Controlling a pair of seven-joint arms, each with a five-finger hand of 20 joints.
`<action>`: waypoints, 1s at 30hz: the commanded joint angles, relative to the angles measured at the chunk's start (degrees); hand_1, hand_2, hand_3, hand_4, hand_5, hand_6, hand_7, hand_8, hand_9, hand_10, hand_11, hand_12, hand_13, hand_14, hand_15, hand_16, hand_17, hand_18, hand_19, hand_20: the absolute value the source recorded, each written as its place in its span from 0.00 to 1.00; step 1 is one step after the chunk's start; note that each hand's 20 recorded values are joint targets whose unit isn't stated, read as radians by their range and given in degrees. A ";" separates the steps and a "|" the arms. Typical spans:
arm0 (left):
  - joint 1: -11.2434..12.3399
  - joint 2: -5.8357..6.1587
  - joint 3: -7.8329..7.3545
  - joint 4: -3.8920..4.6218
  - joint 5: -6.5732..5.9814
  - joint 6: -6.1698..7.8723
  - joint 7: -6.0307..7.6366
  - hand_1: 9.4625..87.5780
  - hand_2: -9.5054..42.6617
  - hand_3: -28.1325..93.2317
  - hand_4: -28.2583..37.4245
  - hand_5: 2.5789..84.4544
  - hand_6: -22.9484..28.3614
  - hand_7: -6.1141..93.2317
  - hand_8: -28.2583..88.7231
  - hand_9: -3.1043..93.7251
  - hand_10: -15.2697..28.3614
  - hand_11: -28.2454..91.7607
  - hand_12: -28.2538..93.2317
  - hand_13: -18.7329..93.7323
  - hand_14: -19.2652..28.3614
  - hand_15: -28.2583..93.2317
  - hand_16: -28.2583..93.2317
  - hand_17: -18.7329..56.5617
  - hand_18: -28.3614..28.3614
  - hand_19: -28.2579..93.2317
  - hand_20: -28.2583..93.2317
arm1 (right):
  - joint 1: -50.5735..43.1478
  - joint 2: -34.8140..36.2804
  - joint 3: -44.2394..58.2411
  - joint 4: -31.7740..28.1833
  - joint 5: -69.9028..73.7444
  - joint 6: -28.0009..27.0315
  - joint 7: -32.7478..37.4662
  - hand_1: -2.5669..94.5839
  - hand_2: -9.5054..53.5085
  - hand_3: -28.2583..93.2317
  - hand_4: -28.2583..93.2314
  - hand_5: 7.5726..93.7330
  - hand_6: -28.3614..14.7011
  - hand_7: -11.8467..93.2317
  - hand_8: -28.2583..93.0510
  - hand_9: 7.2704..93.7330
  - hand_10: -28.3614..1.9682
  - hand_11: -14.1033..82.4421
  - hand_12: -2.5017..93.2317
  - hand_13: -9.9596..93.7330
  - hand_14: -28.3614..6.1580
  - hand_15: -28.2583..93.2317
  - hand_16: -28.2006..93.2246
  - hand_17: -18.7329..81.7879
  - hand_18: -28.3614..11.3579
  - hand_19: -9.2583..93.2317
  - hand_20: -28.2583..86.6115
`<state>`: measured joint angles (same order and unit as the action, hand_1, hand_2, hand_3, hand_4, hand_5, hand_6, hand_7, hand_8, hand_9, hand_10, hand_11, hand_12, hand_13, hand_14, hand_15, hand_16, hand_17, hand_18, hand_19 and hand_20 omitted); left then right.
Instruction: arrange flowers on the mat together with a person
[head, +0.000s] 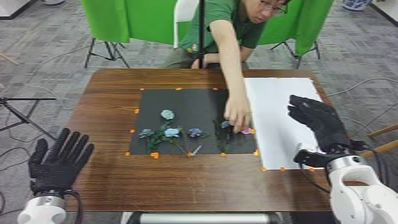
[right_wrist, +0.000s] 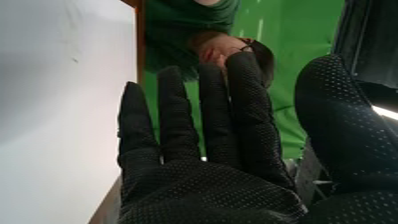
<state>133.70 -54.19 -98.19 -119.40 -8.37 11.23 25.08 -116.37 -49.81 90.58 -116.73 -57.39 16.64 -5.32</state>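
On the dark mat (head: 155, 100), a loose spread of flowers (head: 171, 132), mostly in the near half, with a pale flower (head: 168, 114) farther up, perhaps to give the bunch some height. At the mat's right side, a person's hand (head: 237, 111) reaching down beside a pink flower (head: 248, 131), probably to settle something there. Above the white sheet (head: 271, 100), the right hand (head: 318, 120): empty, fingers straight and close together, thumb apart; likely out there to leave room. By the tabletop's (head: 178, 190) left edge, the left hand (head: 60, 162), also empty, fingers straight and slightly apart. Around mat and sheet, orange tape (head: 155, 155), presumably against slipping. Chief obstacle: the person's arm (head: 227, 60), slanting over the mat's far side. Best to wait for withdrawal, then approach low, without brushing blooms already laid.
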 joint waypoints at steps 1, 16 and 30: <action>0.53 -0.62 -0.12 -0.12 -0.01 0.24 -0.26 0.21 0.46 0.79 0.00 0.50 0.57 0.14 0.16 0.44 0.64 0.36 0.27 0.43 0.69 0.46 0.16 0.21 0.70 0.45 0.32 | 0.26 -0.05 -0.59 -0.09 -0.66 -0.32 0.54 0.37 0.20 0.83 0.04 0.54 0.68 0.26 0.13 0.47 0.67 0.21 0.13 0.46 0.48 0.34 0.36 0.39 0.36 0.22 0.47; 0.53 -0.67 -0.02 -0.14 -0.12 0.16 -0.02 0.20 0.46 0.80 0.00 0.50 0.57 0.14 0.16 0.44 0.64 0.36 0.27 0.43 0.69 0.46 0.16 0.21 0.70 0.45 0.32 | -3.25 -0.84 2.86 -0.99 -0.80 -3.13 -0.65 0.37 0.19 0.83 0.04 0.54 0.68 0.26 0.13 0.47 0.68 0.21 0.13 0.46 0.51 0.34 0.36 0.39 0.36 0.21 0.46; 0.66 -0.44 -0.11 -0.16 -0.07 0.05 0.11 0.20 0.46 0.79 0.00 0.50 0.57 0.14 0.16 0.44 0.64 0.36 0.27 0.43 0.69 0.46 0.17 0.22 0.70 0.45 0.32 | 0.14 -0.95 1.07 1.34 6.37 -7.06 -3.73 0.37 0.15 0.83 0.04 0.54 0.68 0.26 0.13 0.46 0.67 0.21 0.13 0.45 0.55 0.34 0.34 0.40 0.38 0.19 0.46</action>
<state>133.65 -54.26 -98.18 -119.41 -8.37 11.23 25.23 -117.09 -50.51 91.22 -116.69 -57.47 13.50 -5.35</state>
